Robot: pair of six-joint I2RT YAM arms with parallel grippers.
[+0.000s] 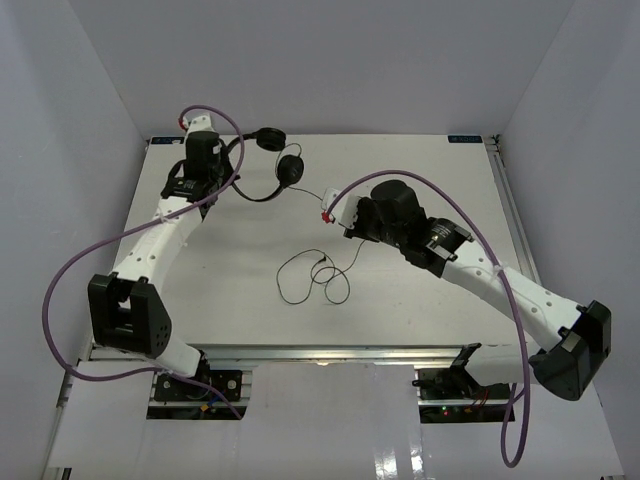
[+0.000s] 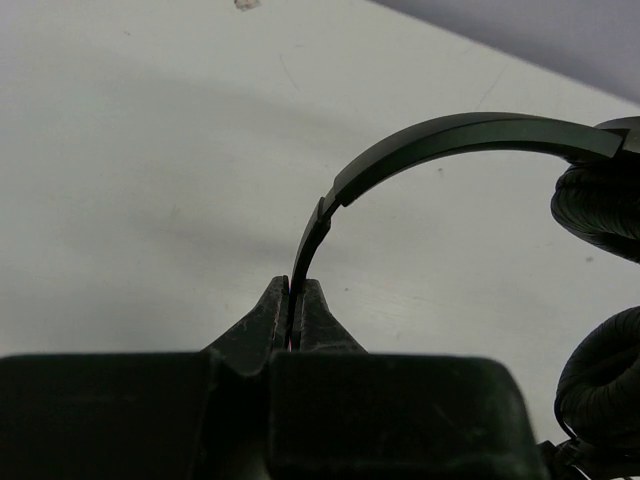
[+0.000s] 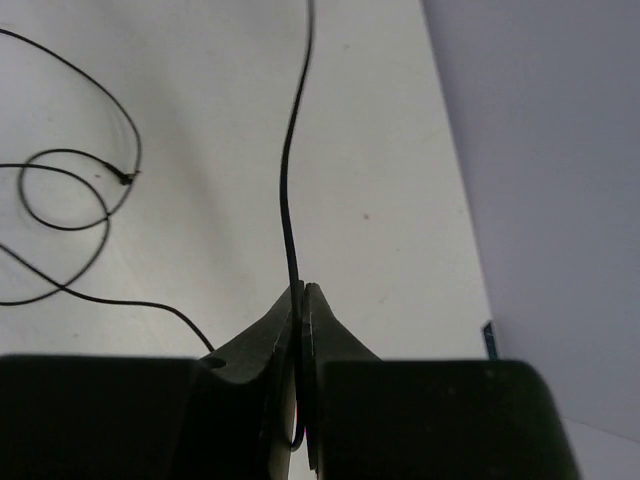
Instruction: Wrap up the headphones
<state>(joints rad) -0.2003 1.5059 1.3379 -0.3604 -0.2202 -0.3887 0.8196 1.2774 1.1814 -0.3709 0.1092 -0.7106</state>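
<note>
Both clamped: left pincer (image 2: 296, 298) on stiff headband (image 2: 440, 138) of headphones (image 1: 290, 168), right pincer (image 3: 301, 300) on thin limp cable (image 3: 287, 200); cable likely light, slippery, tangle-prone.

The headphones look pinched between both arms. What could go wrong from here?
1. The left gripper grips only the thin headband by its edge, so the headphones could twist or slip out, I think.
2. The right gripper pinches the thin cable; a hard pull could strain it or let it slide through.
3. The slack lies in loose loops on the table and might tangle while being wound.
</note>
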